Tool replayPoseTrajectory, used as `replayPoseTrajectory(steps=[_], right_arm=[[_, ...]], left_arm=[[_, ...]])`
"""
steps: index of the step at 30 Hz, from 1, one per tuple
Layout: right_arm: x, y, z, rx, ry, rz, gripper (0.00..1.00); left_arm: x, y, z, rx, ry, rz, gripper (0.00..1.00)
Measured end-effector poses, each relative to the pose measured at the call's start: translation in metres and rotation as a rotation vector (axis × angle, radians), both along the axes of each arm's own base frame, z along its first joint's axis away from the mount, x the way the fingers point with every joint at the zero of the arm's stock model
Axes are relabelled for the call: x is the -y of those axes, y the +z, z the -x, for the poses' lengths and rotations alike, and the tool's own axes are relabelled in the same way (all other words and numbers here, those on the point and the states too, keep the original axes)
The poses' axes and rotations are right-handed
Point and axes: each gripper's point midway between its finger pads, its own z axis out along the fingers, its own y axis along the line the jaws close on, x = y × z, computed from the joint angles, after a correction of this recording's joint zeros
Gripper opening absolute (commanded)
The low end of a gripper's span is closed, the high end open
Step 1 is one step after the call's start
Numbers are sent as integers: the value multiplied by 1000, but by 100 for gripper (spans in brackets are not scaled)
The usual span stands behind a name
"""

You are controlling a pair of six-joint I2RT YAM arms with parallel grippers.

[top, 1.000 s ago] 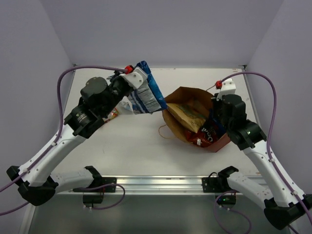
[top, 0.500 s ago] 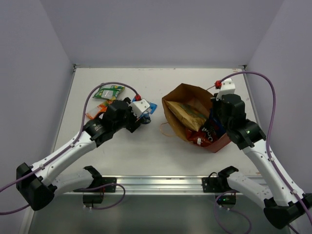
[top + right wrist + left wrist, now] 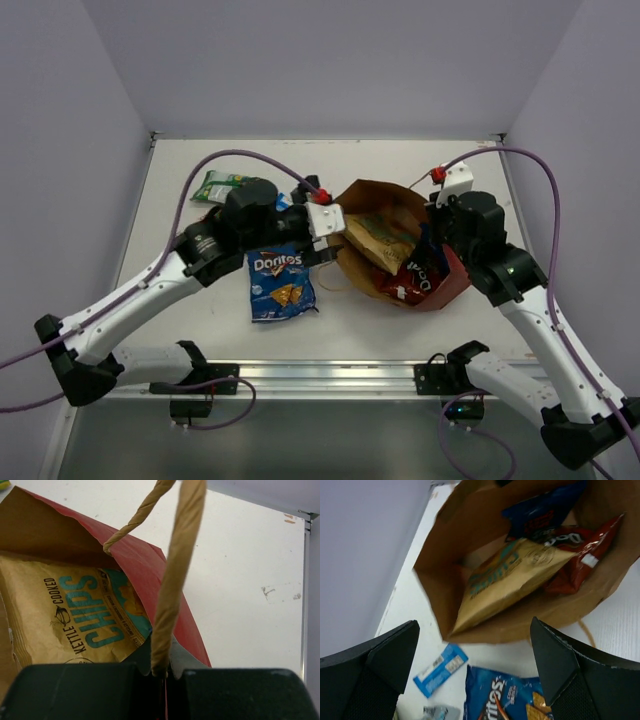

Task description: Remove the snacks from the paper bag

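Note:
The paper bag [image 3: 368,192] lies tilted with its mouth open toward the left. Inside it are a tan chip bag with teal print [image 3: 506,580], a blue chip bag [image 3: 540,511] and a red Doritos bag [image 3: 582,550]. My right gripper [image 3: 436,232] is shut on the bag's twisted paper handle [image 3: 172,580] at the bag's right rim. My left gripper [image 3: 333,243] stands open with nothing between its fingers, just left of the bag's mouth. A blue Doritos bag [image 3: 280,283] lies flat on the table below it.
A green packet [image 3: 218,185] lies at the back left, behind my left arm. A small blue pack [image 3: 440,669] rests on the table left of the bag's mouth. The bag's other loop handle [image 3: 335,270] trails on the table.
My left gripper carried a blue Doritos bag away from the paper bag, opened and dropped it on the table, then swung back to the bag's mouth. The right gripper kept its hold.

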Motion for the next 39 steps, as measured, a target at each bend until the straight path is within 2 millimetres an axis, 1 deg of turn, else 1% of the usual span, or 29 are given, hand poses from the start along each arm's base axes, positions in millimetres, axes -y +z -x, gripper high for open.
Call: replayPoseTrajectory(steps=[2,4,6,9,11,12,14,15,18,20,21,23,24,26,27,28,31,33,35,36,38,39], right_arm=[[-5,2,0,-1,27,-5,0],[-9,2,1,-4,50,-8,0],[-12,1,2,-9,69,-11,0],[-14,1,3,-12,83,-10,0],[-15,0,4,-14,92,-12,0],[-15,0,4,-15,96,-13,0],[-16,1,5,-14,101,-14,0],[-16,1,5,-15,103,-15,0],[-17,0,5,-17,108,-16,0],[-18,0,6,-18,114,-18,0],[-19,0,6,-19,118,-19,0],[-20,0,6,-20,124,-20,0],[-20,0,6,-20,125,-20,0],[-20,0,6,-19,125,-20,0],[-20,0,6,-17,125,-21,0],[-21,1,5,-14,125,-22,0],[-20,1,5,-13,123,-22,0],[-19,2,4,-10,115,-19,0],[-17,3,3,-3,100,-15,0],[-15,3,2,1,92,-13,0],[-12,3,1,3,73,-6,0],[-10,3,1,3,62,-3,0]], left_arm=[[32,-3,7,29,-102,-37,100],[60,-19,11,32,-193,-86,100],[79,-42,7,19,-249,-143,100],[92,-75,2,-7,-308,-226,97],[95,-91,2,-14,-342,-268,94],[95,-97,3,-17,-356,-286,91],[96,-103,4,-2,-384,-309,90],[98,-106,5,2,-395,-317,87],[105,-114,1,16,-417,-338,83],[110,-124,-4,13,-423,-360,77],[112,-132,-6,7,-426,-375,66],[114,-148,-10,-3,-429,-408,52],[114,-155,-12,-9,-428,-425,34],[114,-164,-15,-10,-427,-447,17],[113,-165,-17,-3,-423,-457,4],[113,-165,-18,1,-419,-460,0],[114,-159,-22,26,-409,-460,0],[112,-150,-22,38,-399,-449,0],[109,-135,-20,52,-384,-427,0],[107,-123,-19,64,-374,-408,0],[99,-91,-14,96,-346,-357,0],[93,-71,-11,118,-330,-321,0]])
